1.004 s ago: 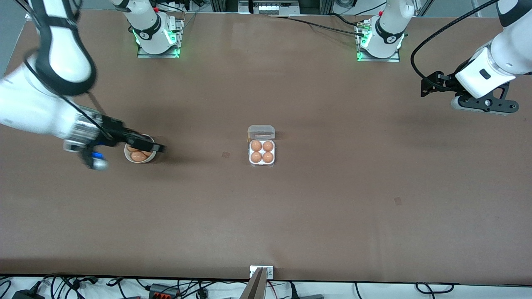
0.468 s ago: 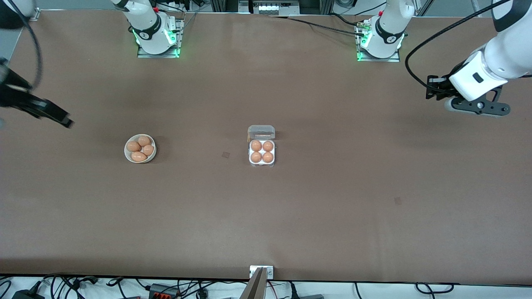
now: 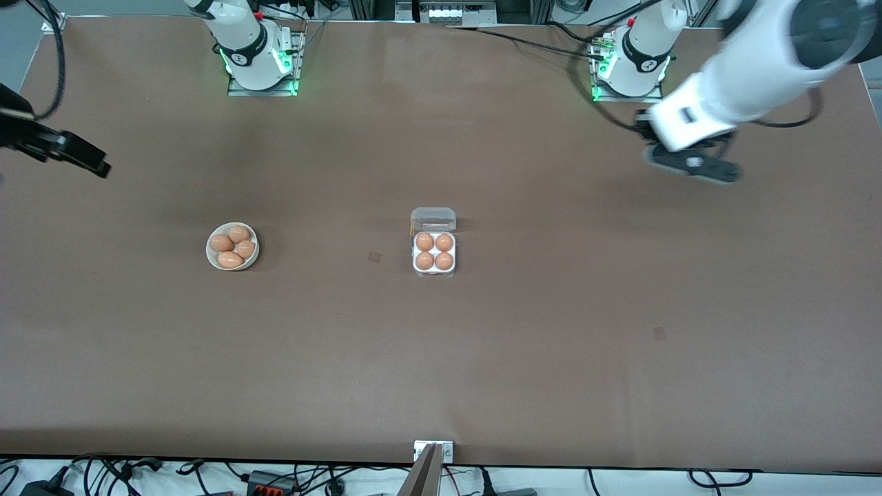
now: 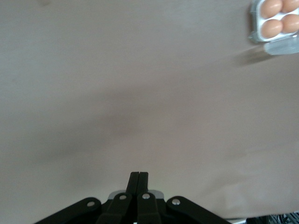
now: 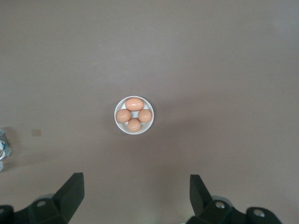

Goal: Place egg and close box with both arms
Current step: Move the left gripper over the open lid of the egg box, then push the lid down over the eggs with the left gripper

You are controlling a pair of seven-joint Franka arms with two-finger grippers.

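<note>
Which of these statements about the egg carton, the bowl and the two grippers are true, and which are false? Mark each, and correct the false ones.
1. All four cells of the box hold an egg. True.
2. The clear lid is shut over the eggs. False: it stands open at the carton's edge farther from the front camera.
3. The bowl holds four eggs. True.
4. The left gripper is open. False: its fingers are pressed together, holding nothing.
5. The right gripper grips an egg. False: it is open and empty, up above the right arm's end of the table.
6. The bowl lies toward the right arm's end of the table from the box. True.
</note>
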